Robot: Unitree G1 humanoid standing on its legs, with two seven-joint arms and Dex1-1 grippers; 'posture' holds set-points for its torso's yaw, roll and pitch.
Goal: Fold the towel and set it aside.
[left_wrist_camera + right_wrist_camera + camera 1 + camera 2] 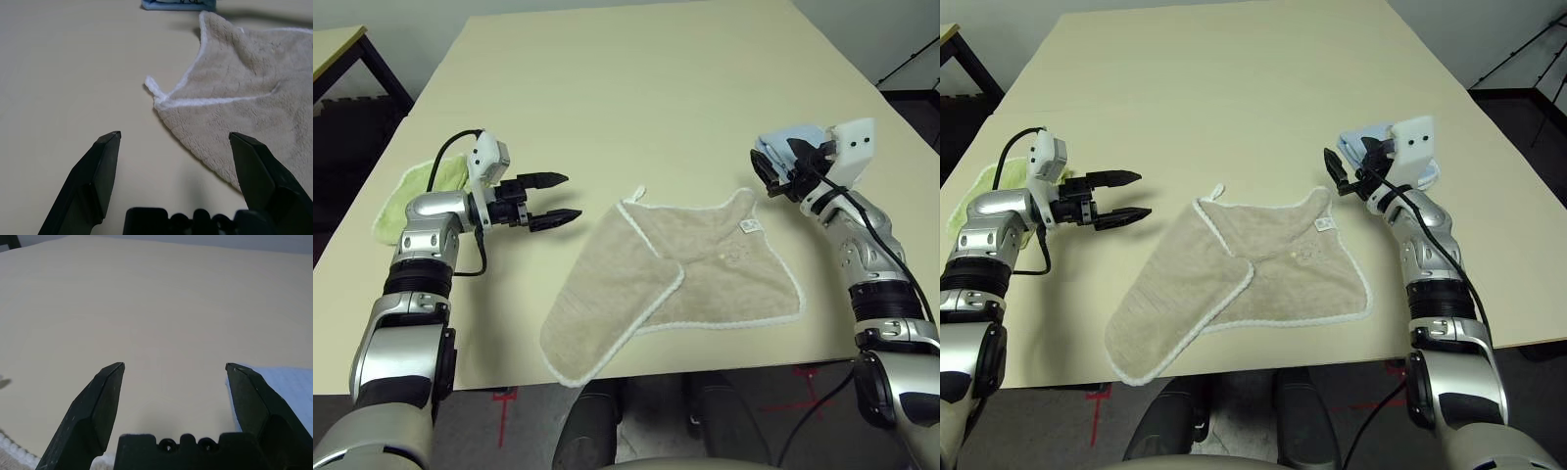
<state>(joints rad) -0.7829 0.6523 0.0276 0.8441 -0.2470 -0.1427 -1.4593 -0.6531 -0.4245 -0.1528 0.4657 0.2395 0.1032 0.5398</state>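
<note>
The beige-tan towel [677, 279] with white stitched edging lies flat near the table's front edge, its left flap folded over the middle. A small white tag [751, 226] sits near its far right corner and a white loop [151, 87] sticks out at its far left corner. My left gripper [570, 199] hovers open just left of the towel, pointing at it, with nothing between its fingers. My right gripper [760, 175] is open too, raised beside the towel's far right corner and holding nothing.
A lime-green towel [411, 191] lies at the table's left edge behind my left arm. A light blue towel [1359, 144] rests behind my right gripper. The far half of the cream table [636, 88] is bare. Red tape marks [504, 397] show on the floor in front.
</note>
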